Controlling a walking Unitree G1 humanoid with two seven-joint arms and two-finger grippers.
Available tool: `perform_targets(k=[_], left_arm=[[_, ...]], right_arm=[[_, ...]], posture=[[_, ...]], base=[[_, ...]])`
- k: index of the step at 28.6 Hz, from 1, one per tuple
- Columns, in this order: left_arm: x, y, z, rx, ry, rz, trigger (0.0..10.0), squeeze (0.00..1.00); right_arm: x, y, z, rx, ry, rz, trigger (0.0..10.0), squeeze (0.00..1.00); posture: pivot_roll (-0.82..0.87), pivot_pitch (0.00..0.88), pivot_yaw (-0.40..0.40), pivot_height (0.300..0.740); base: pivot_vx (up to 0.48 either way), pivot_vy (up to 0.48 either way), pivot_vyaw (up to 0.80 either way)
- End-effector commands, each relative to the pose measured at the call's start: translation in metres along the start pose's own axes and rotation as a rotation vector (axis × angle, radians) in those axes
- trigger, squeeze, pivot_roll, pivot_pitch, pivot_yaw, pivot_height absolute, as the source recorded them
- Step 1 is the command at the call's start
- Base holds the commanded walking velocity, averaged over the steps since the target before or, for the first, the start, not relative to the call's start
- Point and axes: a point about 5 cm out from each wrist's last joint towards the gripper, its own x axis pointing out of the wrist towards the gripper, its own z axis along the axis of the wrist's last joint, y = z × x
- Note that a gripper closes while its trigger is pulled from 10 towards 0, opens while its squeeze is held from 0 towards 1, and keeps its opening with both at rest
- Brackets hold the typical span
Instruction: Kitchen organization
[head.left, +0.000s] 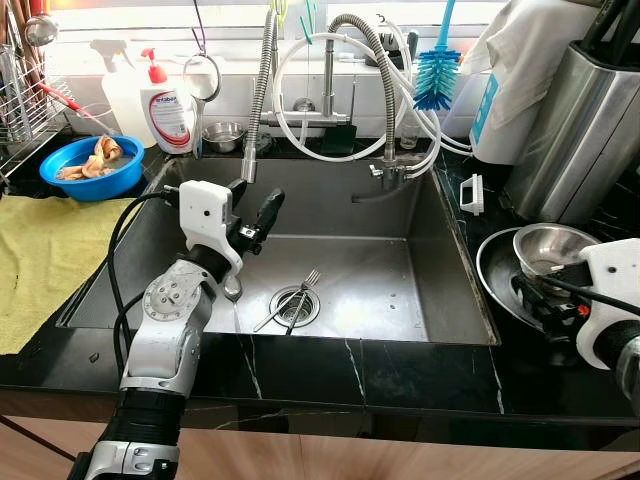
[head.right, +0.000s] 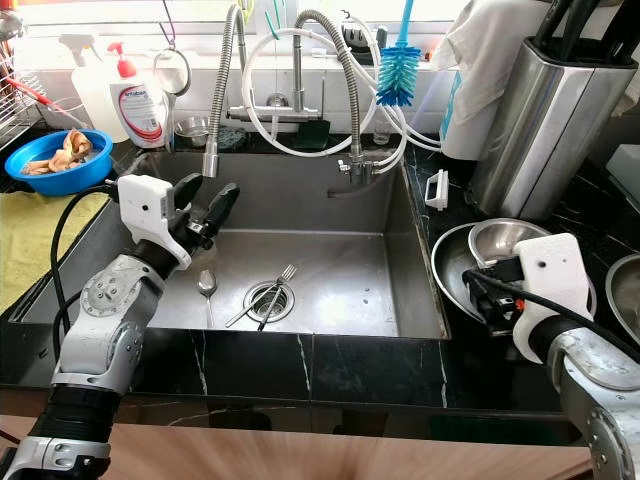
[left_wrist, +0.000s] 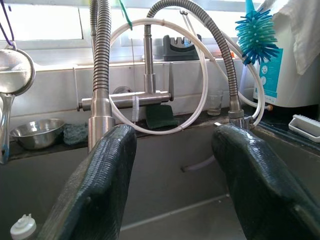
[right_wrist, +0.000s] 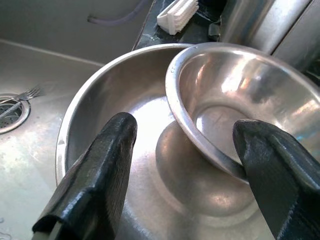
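The small steel bowl (right_wrist: 240, 110) lies tilted inside the large steel bowl (right_wrist: 115, 130) on the counter right of the sink (head.left: 440, 260). The right gripper (right_wrist: 185, 170) hovers just above them with its fingers spread wide, grasping nothing. In the sink, a fork (head.right: 275, 290) lies across the drain and a spoon (head.right: 207, 284) rests to its left. The left gripper (left_wrist: 175, 185) is also released and empty over the sink's left part. I judge that most of the organizing is left: bowls and cutlery are not yet put away.
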Motion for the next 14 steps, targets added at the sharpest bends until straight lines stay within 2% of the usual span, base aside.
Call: perform_targets(k=[1,3,6,14], left_arm=[[-0.001,-0.001,0.002,-0.012,-0.002,-0.006,10.0,0.00],[-0.001,-0.001,0.002,-0.015,-0.002,-0.004,10.0,0.00],[-0.001,-0.001,0.002,-0.019,-0.002,-0.001,10.0,0.00],[-0.002,-0.002,0.002,-0.020,-0.002,0.004,10.0,0.00]], right_arm=[[0.001,-0.005,-0.001,-0.063,0.017,-0.033,10.0,0.00],[0.002,-0.012,-0.002,-0.131,0.030,-0.086,10.0,0.00],[0.003,-0.016,-0.001,-0.174,0.030,-0.109,10.0,0.00],[0.009,-0.013,-0.001,-0.210,0.027,-0.055,10.0,0.00]], posture=[[-0.11,0.000,0.017,0.740],[-0.10,0.000,0.016,0.740],[-0.11,0.000,0.015,0.740],[-0.10,0.000,0.011,0.740]], base=[[0.000,0.000,0.00],[0.000,0.000,0.00],[0.000,0.000,0.00],[0.000,0.000,0.00]])
